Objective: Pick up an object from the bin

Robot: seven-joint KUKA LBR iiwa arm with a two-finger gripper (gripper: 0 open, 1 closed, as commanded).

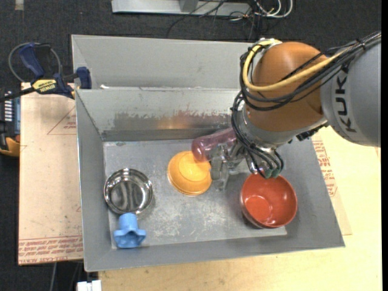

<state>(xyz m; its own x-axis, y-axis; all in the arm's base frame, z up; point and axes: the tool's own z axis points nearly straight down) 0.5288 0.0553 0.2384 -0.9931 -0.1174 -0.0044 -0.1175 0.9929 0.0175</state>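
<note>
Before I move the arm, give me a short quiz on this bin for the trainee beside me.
1. True or false: the blue plastic piece lies just in front of the steel bowl, at the left end of the bin.
2. Which thing lies closest to the gripper on its left in the view? A) steel bowl B) orange bowl C) blue plastic piece
3. Fill in: the bowl to the gripper's right in the view is coloured ____.

Key: 1 true. 2 B. 3 red; it is the red bowl.
</note>
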